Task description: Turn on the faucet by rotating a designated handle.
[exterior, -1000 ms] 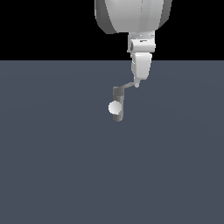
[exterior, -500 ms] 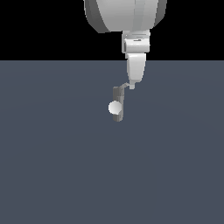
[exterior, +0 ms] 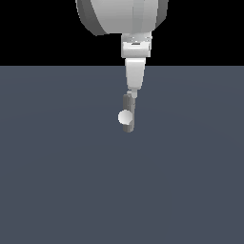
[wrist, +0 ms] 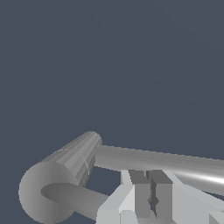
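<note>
Now the faucet (exterior: pixel 128 114) stands upright on the bench (exterior: pixel 57 181), directly below the pincer (exterior: pixel 134 93), with its white ball (exterior: pixel 124 116) on the post's front. In the exterior view the handle (exterior: pixel 131 96) shows only as a short stub at the post's top, just under the pincer tip, so it appears to point along the line of sight. The wrist view shows the post (wrist: pixel 65 168) lying lengthwise, with the handle (wrist: pixel 166 162) running off from its top end, the pincer's fingers (wrist: pixel 151 192) close together and just beside it. Whether they press the bar or grip anything cannot be told; nothing sits visibly between them. Judged from this pose, the turn seems under way. How much rotation remains cannot be read, as no mark shows the on position.
</note>
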Controlling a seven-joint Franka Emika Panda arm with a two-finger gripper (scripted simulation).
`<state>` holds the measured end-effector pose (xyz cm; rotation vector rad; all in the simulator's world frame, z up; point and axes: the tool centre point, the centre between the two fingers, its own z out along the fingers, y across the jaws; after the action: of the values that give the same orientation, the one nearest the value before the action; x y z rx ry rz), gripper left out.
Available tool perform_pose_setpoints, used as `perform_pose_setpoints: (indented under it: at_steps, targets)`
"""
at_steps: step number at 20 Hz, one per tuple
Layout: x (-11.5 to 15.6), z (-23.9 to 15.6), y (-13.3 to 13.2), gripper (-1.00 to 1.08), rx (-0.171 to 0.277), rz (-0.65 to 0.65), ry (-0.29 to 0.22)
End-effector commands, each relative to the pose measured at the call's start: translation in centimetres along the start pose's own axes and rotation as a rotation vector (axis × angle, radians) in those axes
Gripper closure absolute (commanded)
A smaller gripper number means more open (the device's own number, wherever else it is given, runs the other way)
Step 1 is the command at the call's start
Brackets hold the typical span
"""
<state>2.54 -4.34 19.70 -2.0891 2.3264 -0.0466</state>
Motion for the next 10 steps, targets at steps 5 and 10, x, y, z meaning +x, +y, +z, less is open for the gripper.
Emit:
perform_pose_setpoints:
  at_steps: [5,10]
  targets:
    - [-1.7,0.1,0.0,1.08,-0.001,0.006,0.0]
    - [-4.0,0.5,-0.9,1.08,-0.009,-0.006,-0.003]
